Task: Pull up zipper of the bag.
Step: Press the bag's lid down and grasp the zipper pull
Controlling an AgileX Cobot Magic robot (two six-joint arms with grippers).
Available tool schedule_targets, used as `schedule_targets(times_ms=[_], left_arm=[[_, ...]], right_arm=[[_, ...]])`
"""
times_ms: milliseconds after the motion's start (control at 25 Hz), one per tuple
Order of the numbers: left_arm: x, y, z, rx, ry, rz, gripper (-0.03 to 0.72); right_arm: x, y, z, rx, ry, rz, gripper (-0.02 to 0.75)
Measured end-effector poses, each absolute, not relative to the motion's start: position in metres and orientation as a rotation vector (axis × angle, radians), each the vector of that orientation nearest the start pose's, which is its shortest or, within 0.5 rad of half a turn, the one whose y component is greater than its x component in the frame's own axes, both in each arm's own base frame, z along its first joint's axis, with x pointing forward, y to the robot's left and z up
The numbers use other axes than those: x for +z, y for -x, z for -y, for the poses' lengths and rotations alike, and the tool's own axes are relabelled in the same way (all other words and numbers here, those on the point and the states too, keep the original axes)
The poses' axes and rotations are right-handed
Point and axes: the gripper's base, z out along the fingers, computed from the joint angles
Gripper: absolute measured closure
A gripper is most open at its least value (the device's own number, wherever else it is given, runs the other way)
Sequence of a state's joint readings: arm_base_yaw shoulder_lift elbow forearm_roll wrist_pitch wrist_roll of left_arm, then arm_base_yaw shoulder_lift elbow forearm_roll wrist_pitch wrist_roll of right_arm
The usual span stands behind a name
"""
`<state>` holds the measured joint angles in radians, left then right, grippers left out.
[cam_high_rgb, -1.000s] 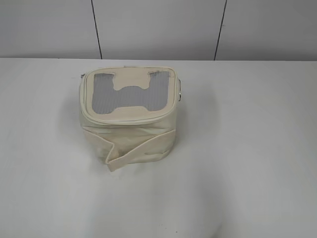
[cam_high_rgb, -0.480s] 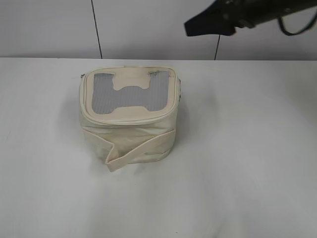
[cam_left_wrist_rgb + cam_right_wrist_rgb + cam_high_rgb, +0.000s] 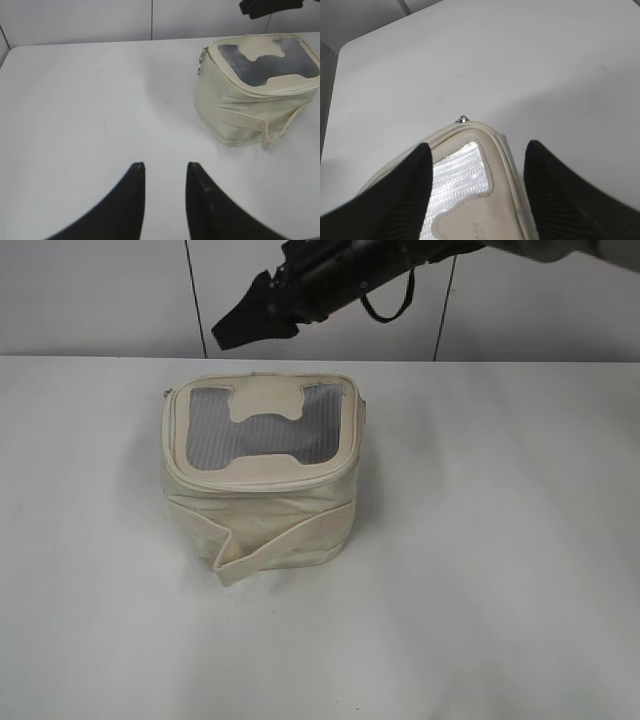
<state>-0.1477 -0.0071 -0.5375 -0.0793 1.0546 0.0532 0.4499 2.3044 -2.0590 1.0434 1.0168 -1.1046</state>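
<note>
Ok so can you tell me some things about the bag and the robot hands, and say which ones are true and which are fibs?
1. The bag is sitting on the white table. True.
2. The right hand is squeezing the bag's strap. False: it is open and hangs above the bag's top, touching nothing.
3. The left hand is open and far from the bag. True: only bare table lies under it.
4. The bag's top is solid pink. False: it has a grey mesh window around a cream patch.
5. The zipper is a small silver piece at the bag's upper corner. True.
6. The bag has tipped onto its side. False: it stands upright, mesh facing up.
</note>
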Motion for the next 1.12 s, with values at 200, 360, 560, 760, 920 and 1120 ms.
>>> schedule_targets(times_ms=[200, 360, 560, 760, 920, 1120], left_arm=[[0.288, 0.011, 0.005, -0.155, -0.205, -1.984, 0.459], [0.288, 0.011, 0.005, -0.155, -0.205, -1.984, 0.459], [0.289, 0.009, 0.005, -0.155, -0.205, -1.991, 0.459], [0.311, -0.028, 0.017, -0.269, -0.194, -1.998, 0.448], [0.327, -0.089, 0.037, -0.386, -0.248, -1.959, 0.442], [0.321, -0.181, 0.066, -0.42, -0.35, -2.079, 0.442]], right_arm=[[0.216, -0.436, -0.307, 1.04, 1.263, -1.961, 0.279], [0.195, -0.439, -0.313, 1.0, 1.271, -2.026, 0.288], [0.184, -0.44, -0.313, 0.998, 1.26, -2.078, 0.471], [0.185, -0.439, -0.313, 1.004, 1.273, -2.084, 0.678], [0.185, -0.438, -0.312, 1.008, 1.276, -2.086, 0.678], [0.186, -0.437, -0.312, 1.02, 1.287, -2.092, 0.682]])
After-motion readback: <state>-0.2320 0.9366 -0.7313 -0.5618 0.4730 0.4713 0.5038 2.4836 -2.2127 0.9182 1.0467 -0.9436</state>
